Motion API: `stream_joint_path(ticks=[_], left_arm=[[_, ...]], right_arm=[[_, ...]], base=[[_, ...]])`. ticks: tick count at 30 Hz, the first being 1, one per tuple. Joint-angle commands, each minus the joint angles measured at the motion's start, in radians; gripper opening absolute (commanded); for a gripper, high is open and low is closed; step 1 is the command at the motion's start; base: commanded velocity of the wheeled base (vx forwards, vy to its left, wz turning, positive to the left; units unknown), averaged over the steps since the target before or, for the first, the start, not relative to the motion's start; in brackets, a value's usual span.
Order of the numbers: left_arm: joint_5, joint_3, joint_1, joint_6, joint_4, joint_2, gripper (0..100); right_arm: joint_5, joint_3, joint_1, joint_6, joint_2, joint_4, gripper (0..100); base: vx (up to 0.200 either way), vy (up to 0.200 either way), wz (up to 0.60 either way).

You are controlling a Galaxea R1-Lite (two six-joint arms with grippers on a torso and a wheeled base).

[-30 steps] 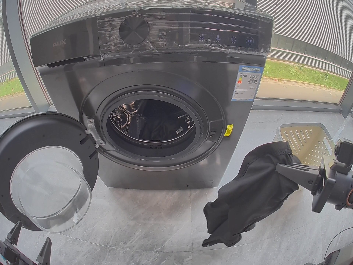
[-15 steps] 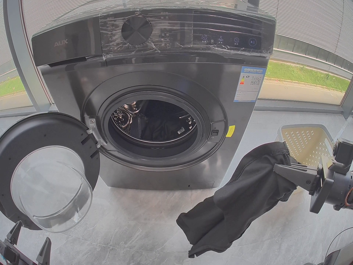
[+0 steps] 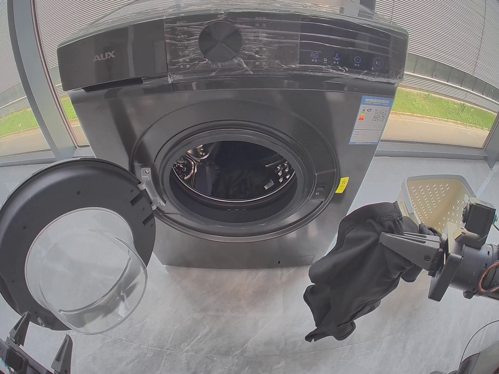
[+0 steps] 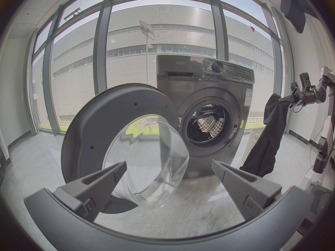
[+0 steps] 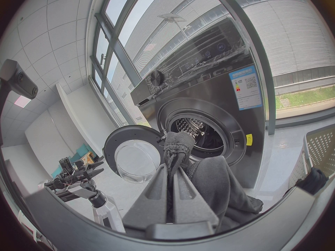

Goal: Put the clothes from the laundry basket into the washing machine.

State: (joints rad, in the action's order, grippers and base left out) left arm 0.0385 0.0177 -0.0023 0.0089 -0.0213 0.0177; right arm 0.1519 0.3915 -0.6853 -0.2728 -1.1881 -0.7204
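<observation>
My right gripper (image 3: 387,242) is shut on a black garment (image 3: 358,266), which hangs in the air right of the washing machine (image 3: 234,105) and in front of the cream laundry basket (image 3: 436,198). In the right wrist view the fingers pinch a bunched fold of the garment (image 5: 213,178). The machine's round door (image 3: 73,240) stands swung open to the left. Dark clothes (image 3: 234,175) lie inside the drum. My left gripper (image 3: 41,344) is low at the near left, open and holding nothing; in its own wrist view it (image 4: 167,178) faces the door's glass bowl (image 4: 146,157).
The grey tiled floor (image 3: 218,307) in front of the machine is bare. Tall windows stand behind the machine. The open door takes up the space left of the drum opening. Another dark piece (image 5: 312,180) lies at the basket's rim (image 5: 321,147).
The head view has shifted, so the machine sits further right in the picture. The garment's hanging end swung out to the left and has dropped back under the right gripper.
</observation>
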Motion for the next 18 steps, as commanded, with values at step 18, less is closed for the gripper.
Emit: stream_joint_path(ticks=[18], left_arm=[[0.049, -0.018, 0.004, 0.1, -0.012, -0.018, 100]], right_arm=[[-0.066, 0.098, -0.017, -0.095, -0.2, -0.1, 0]], base=[[0.0, 0.0, 0.0]])
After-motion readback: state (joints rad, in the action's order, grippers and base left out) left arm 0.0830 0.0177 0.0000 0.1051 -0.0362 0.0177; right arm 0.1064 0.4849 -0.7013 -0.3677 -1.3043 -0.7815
